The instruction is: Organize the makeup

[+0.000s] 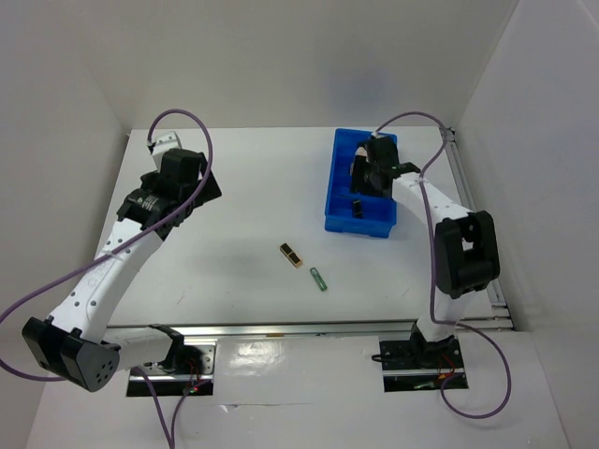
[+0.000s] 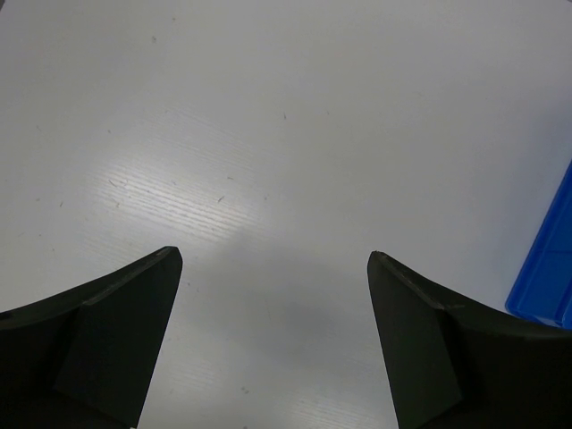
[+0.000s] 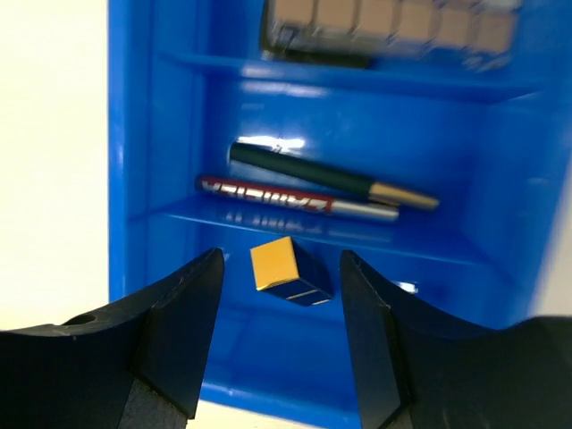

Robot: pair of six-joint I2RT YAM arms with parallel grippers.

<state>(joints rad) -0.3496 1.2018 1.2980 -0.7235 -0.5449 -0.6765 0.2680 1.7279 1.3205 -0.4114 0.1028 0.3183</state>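
My right gripper [image 1: 359,183] hangs open over the blue bin [image 1: 360,227]. In the right wrist view a black-gold lipstick [image 3: 288,271] sits tilted in the bin's end compartment, below the open right gripper [image 3: 281,259], touching neither finger. Two slim pencils [image 3: 313,189] lie in the middle compartment and a tan palette [image 3: 389,22] lies beyond them. A second black-gold lipstick [image 1: 291,253] and a green tube [image 1: 319,279] lie on the table mid-front. My left gripper [image 1: 201,187] is open and empty over bare table, as the left wrist view [image 2: 273,259] shows. Sponge, pads and compact are hidden.
The bin's wall [image 3: 134,134] stands beside my right fingers. A corner of the bin [image 2: 550,277] shows at the right edge of the left wrist view. White walls enclose the table on three sides. A metal rail [image 1: 309,329] runs along the front edge.
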